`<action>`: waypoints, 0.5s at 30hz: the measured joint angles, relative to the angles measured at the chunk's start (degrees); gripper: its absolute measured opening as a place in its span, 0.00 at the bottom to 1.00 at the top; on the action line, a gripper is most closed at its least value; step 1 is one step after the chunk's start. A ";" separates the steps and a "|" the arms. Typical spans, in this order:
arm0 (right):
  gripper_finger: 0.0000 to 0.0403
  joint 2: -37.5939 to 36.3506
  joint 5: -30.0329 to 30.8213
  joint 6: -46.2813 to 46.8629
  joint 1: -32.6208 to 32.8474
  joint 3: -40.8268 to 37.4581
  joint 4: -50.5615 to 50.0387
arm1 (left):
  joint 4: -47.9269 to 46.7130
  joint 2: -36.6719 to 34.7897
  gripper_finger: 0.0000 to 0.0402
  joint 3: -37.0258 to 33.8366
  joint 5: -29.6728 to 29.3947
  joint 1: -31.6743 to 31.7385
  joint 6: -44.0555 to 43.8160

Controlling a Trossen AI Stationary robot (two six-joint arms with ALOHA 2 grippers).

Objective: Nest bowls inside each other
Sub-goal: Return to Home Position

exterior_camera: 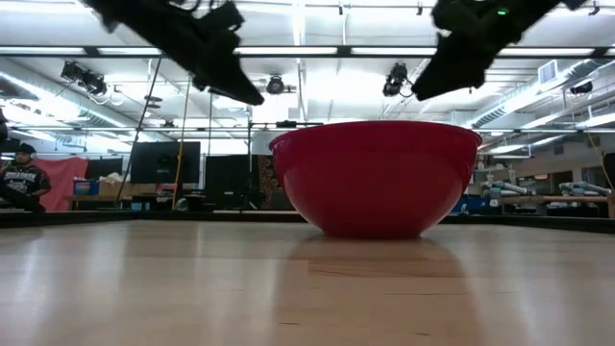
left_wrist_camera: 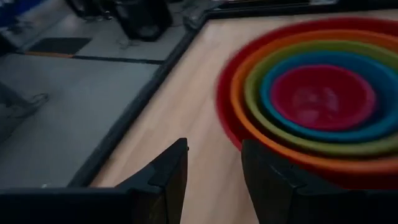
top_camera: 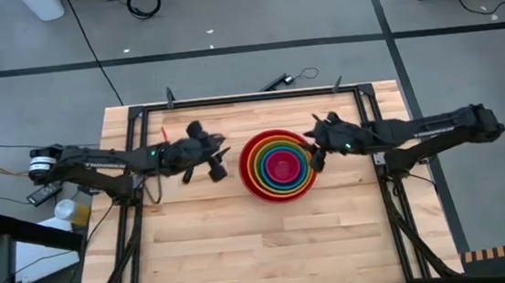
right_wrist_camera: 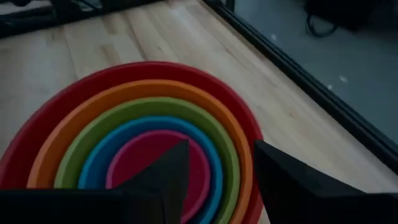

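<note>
Five bowls sit nested, one inside the other, at the table's middle: red [top_camera: 247,173] outermost, then orange [right_wrist_camera: 50,155], lime green [right_wrist_camera: 81,146], blue [right_wrist_camera: 102,155] and magenta-pink [top_camera: 280,166] in the centre. The red bowl [exterior_camera: 377,178] stands on its base on the wood. My left gripper [top_camera: 219,163] hovers open just left of the stack, above the table, nothing between its fingers [left_wrist_camera: 171,180]. My right gripper [top_camera: 313,157] hovers open over the stack's right rim, its fingers [right_wrist_camera: 286,183] clear of the bowls.
A black metal frame [top_camera: 230,99] runs along the table's far edge and sides. Bare wood [top_camera: 271,250] stretches toward the near edge. Grey floor with cables lies beyond the table. A person [exterior_camera: 19,178] sits far off in the room.
</note>
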 joint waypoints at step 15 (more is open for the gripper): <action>0.37 -24.03 -9.40 -14.46 11.46 -16.76 26.97 | 15.81 -33.18 0.35 -20.26 2.46 -14.16 4.29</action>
